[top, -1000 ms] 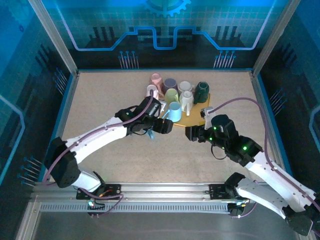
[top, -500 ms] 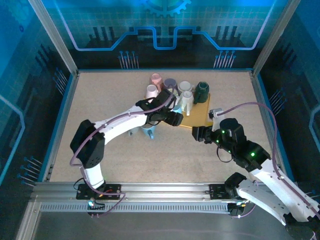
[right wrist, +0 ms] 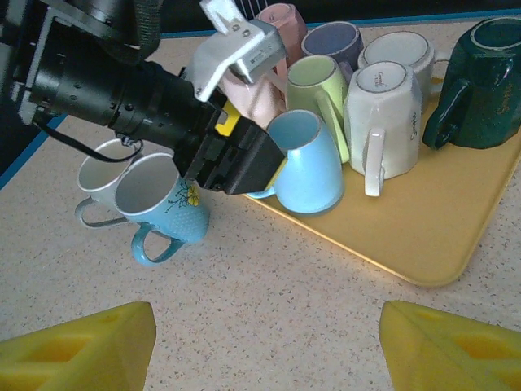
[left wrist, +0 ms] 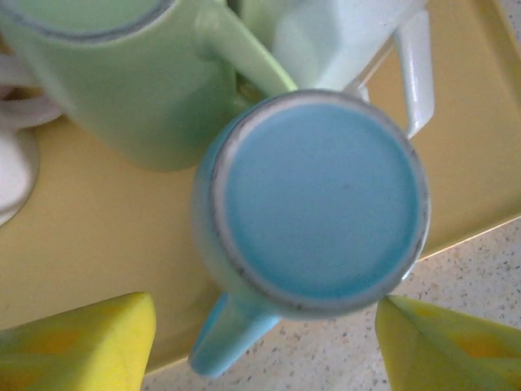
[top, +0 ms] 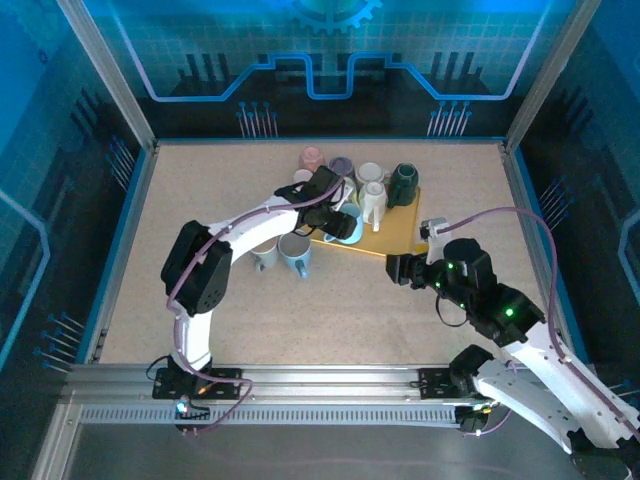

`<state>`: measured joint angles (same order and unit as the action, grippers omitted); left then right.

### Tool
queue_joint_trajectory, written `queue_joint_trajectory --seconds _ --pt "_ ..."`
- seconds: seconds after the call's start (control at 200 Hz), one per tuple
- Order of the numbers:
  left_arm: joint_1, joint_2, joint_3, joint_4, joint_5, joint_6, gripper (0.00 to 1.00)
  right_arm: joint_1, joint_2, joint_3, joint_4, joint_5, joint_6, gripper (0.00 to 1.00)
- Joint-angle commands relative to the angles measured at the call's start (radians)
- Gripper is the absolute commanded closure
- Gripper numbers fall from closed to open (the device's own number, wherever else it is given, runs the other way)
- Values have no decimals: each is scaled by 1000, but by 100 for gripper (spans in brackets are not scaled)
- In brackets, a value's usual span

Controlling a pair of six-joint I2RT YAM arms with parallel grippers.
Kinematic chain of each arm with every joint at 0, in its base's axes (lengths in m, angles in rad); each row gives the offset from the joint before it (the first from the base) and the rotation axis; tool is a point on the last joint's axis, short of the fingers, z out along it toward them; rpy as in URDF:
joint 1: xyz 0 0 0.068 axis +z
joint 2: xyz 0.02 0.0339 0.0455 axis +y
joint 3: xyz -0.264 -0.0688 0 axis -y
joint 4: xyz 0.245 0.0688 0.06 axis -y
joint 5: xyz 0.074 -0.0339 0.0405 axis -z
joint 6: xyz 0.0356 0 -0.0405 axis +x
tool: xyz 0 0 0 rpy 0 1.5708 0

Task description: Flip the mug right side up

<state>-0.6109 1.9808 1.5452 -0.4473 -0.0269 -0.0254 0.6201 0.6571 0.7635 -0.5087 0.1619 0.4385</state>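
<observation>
Light blue mug (left wrist: 317,199) stands base-up at the near left edge of yellow tray (left wrist: 81,244). Green mug (left wrist: 122,81) and white mug (left wrist: 342,41) crowd just behind it. Left gripper (right wrist: 248,167) is spread wide over it, no contact seen. Right wrist view adds a flowered blue mug (right wrist: 163,208), upright on the table (right wrist: 285,277) beside the tray. Right gripper (top: 392,268) is spread wide, empty, well apart.

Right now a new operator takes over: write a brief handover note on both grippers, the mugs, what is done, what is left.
Left gripper: open, poised at the light blue mug, no grip yet.
Right gripper: open, empty, over the table.
Light blue mug: base up at the yellow tray's near edge.
Done: white mug and flowered blue mug stand upright on the table.
Left: grasp the light blue mug, flip it, set it upright.
</observation>
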Motion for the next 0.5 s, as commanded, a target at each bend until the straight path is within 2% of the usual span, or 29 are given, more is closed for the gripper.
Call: queue_joint_trajectory --seconds 0.0,0.165,0.455,0.495 --pt "-4 48 47 7 58 46 29 -17 -1 0 -4 -20 -20 26" --pt "-4 89 70 -5 71 67 35 -21 1 5 -14 -15 -28 26" --pt "-4 89 56 15 34 39 61 -26 -2 -10 -9 -16 -22 26" --pt "-4 85 51 19 28 38 62 -27 -4 -12 -9 -15 -21 26"
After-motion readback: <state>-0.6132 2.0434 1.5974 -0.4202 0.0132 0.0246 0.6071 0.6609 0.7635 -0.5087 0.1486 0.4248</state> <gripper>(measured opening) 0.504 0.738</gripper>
